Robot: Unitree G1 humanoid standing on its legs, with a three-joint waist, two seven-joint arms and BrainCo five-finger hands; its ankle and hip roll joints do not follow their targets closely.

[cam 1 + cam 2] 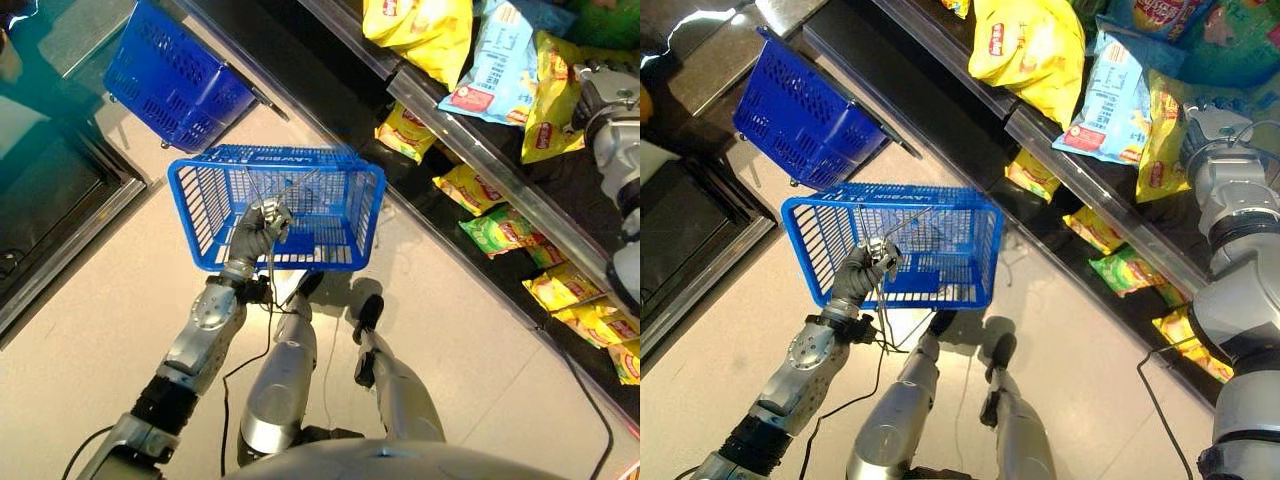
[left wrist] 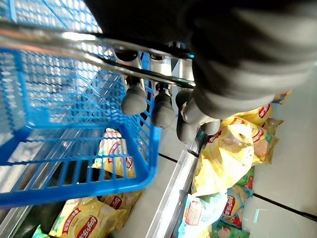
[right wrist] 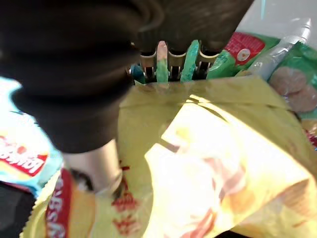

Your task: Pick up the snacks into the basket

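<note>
In the left eye view the left hand (image 1: 262,225) grips the wire handle (image 1: 290,188) of the blue basket (image 1: 276,206), holding it over the floor, close beside the shelf (image 1: 500,185) at the right. The right eye view puts the right hand (image 1: 1206,130) up at the shelf's upper tier, against a yellow bag (image 1: 1160,130) that hangs long axis downward; this hand is far nearer the snacks. The left wrist view shows fingers (image 2: 133,96) curled round the handle, basket empty. In the right wrist view the thumb (image 3: 91,166) is over the bag's face and fingers (image 3: 162,62) reach past its top edge: still open, not yet a pinch, I judge.
</note>
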